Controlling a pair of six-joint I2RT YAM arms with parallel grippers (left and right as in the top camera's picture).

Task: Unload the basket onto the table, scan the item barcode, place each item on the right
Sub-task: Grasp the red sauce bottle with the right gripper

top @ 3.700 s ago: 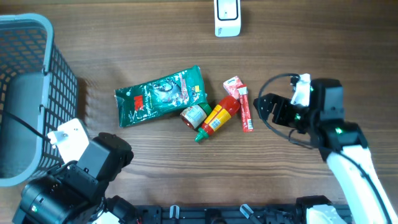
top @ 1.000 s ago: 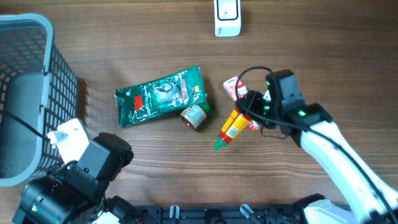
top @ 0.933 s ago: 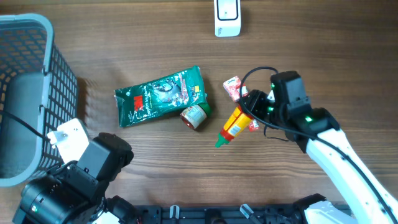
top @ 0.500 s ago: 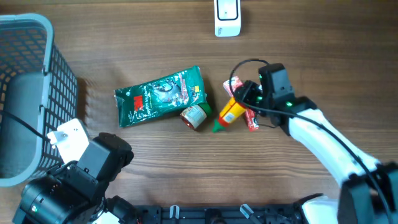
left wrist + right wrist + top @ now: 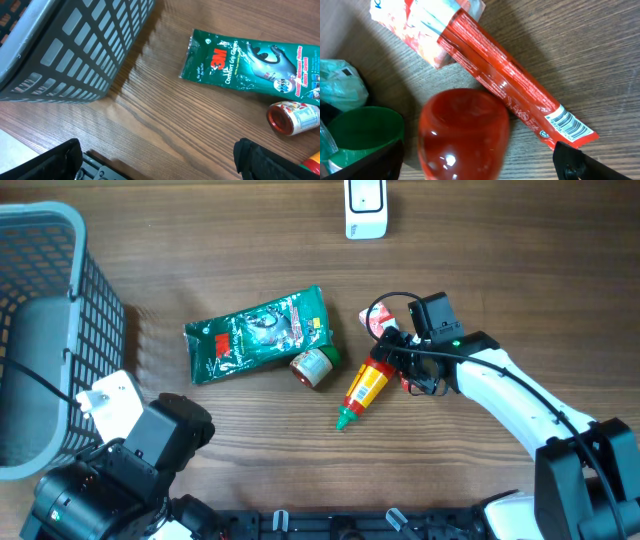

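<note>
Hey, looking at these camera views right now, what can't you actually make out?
- Sauce bottle barcode: the label is too small in the overhead view, and the right wrist view sees only its red base.
- Sachet pack: partly covered by the right gripper in the overhead view.
- Basket interior: cut off by the left edge overhead.
- Scanner: cut off by the top edge overhead.

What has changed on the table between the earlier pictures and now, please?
The right pincer came in from the right, took hold of the sauce bottle, drew it away from the small jar and has let it go: it now lies slightly further right, green cap pointing down-left. The green packet, jar, scanner and basket stayed put.
</note>
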